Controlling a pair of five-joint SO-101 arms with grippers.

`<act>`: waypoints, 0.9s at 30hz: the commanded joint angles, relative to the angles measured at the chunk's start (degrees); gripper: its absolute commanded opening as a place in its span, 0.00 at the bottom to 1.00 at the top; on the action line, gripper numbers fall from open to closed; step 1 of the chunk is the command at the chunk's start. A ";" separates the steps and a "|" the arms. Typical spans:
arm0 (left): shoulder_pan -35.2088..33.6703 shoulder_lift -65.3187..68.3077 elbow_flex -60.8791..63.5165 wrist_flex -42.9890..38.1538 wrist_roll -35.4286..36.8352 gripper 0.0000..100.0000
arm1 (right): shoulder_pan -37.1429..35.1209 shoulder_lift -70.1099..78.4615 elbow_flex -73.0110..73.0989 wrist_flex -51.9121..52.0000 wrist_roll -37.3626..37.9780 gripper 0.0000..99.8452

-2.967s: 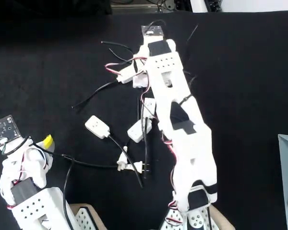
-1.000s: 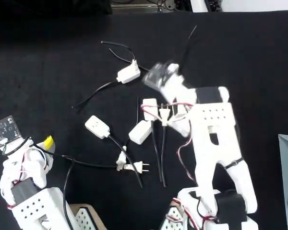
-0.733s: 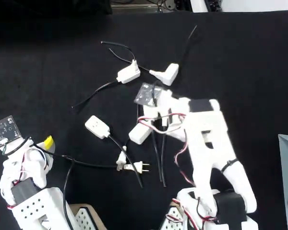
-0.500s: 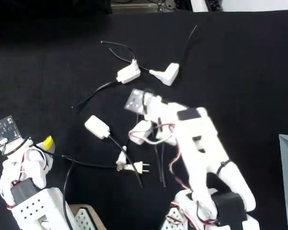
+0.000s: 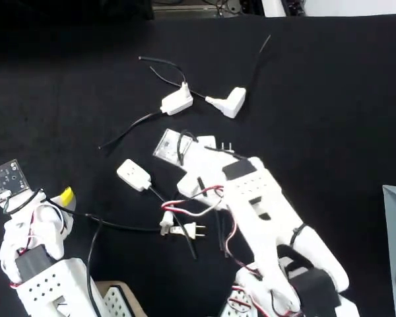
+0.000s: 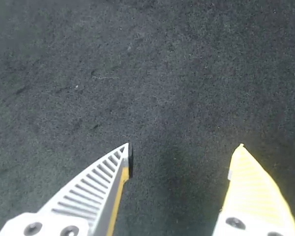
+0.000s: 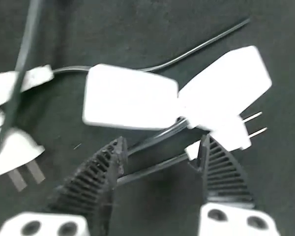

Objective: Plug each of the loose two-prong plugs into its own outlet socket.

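Surface: black cloth-covered surface (image 5: 330, 132), strewn with white plugs, sockets and black cords.
Right end effector (image 7: 162, 143): released and empty, black ribbed fingers spread. It sits low over the cluster at mid-surface, with thin black cords (image 7: 155, 136) crossing the gap between the fingers.
Left end effector (image 6: 184, 150): released, one grey finger and one yellow. It is over bare cloth at the near left, well apart from every plug.
Item 1: white angled two-prong plug (image 7: 226, 93), just beyond the right fingertips and closer to one finger than the other, not between them. It lies against item 2; contact not certain.
Item 2: white rectangular socket block (image 7: 130, 101), likewise just beyond the fingertips.
Item 3: small white two-prong plug on a black cord (image 5: 185, 230), near centre, prongs pointing right.
Item 4: white square socket block (image 5: 134, 174), left of centre.
Items 5–6: white tapered adapter (image 5: 176, 102) and white wedge-shaped plug (image 5: 228, 102), far centre, nose to nose, just apart.
Deciding relation: the right arm is much the nearer to item 1. In the high view its prongs point away, so its long axis probably lies near-to-far. The fingers would need to shift sideways to straddle the body, clear of the cords.
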 commanded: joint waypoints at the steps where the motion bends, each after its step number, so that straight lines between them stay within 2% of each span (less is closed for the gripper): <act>1: -0.40 -0.44 -0.57 -0.09 -0.53 0.32 | -3.43 -3.91 -5.32 11.87 -1.32 0.23; 5: -0.40 -0.44 -0.57 -0.09 -0.53 0.32 | -9.93 -5.05 -5.14 18.99 -1.32 0.24; 10: -0.48 -0.44 -0.57 0.00 -0.53 0.32 | -14.95 -5.14 0.40 11.96 -1.32 0.24; 13: -0.48 -0.44 -0.57 0.09 -0.53 0.32 | -15.56 -5.05 2.42 8.09 -1.32 0.23; 18: -0.48 -0.44 -0.57 0.09 -0.62 0.32 | -17.14 -1.19 2.42 7.65 -3.52 0.23; 27: -0.48 -0.44 -0.57 0.09 -0.62 0.32 | -17.14 16.13 -4.26 5.01 -3.69 0.23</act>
